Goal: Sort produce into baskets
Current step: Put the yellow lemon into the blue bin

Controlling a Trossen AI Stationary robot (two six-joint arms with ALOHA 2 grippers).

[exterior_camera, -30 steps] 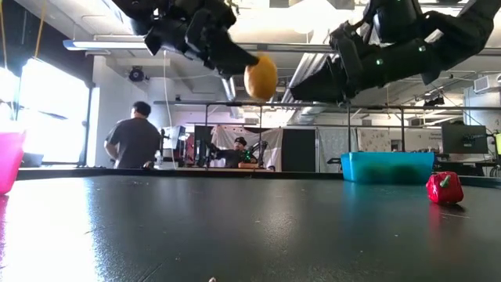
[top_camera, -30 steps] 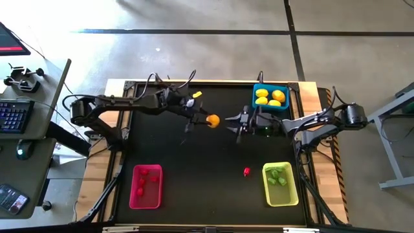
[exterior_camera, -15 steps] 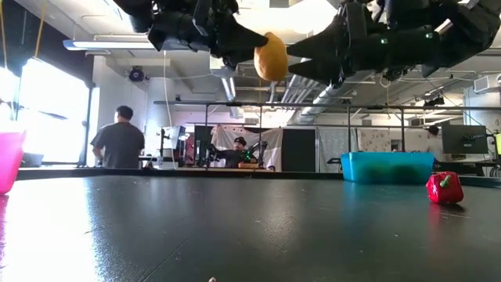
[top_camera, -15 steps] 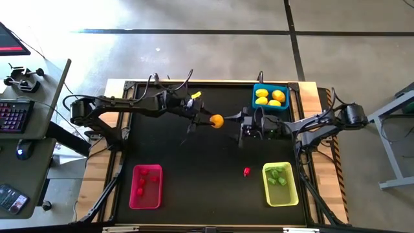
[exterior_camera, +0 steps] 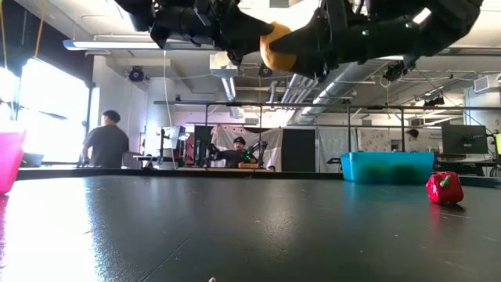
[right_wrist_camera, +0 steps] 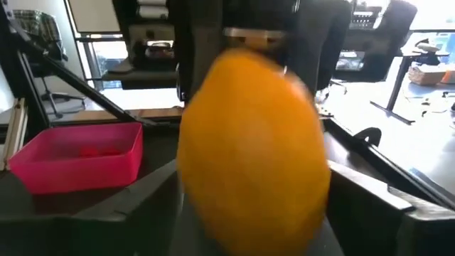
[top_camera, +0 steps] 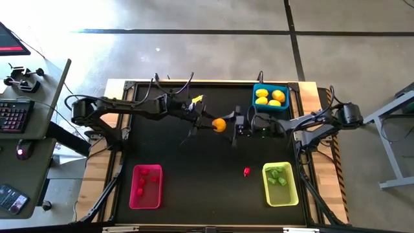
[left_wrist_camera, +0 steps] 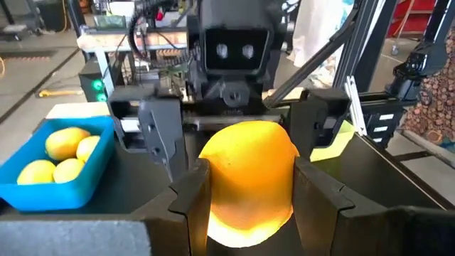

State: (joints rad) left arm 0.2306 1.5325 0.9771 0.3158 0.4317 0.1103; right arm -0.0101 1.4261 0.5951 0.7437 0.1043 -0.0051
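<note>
A yellow-orange lemon [top_camera: 220, 124] hangs in the air over the middle of the table, with my left gripper [top_camera: 212, 123] shut on it from the left. My right gripper [top_camera: 233, 124] faces it from the right and is open. Its fingers [left_wrist_camera: 161, 135] stand wide on either side of the lemon, apart from it. In the right wrist view the lemon [right_wrist_camera: 252, 171] fills the space between those fingers. A red piece [top_camera: 246, 171] lies on the table near the yellow-green basket [top_camera: 280, 198]. My left gripper pinches the lemon by its two opposite sides [left_wrist_camera: 213, 192] between its two fingers [left_wrist_camera: 188, 206]. They come in about level from the table's left. The lemon is lifted well clear of the table, its far half sticking out beyond the fingertips.
The blue basket [top_camera: 258, 102] with several lemons stands at the far right. The pink basket [top_camera: 134, 188] with red pieces is near left, and the yellow-green basket holds green pieces. People move in the room beyond the table [exterior_camera: 106, 141].
My right gripper has opened wide, risen a little and moved toward the table's left, so its fingers now flank the lemon. My left gripper has carried the lemon a short way toward the right, still shut on it.
</note>
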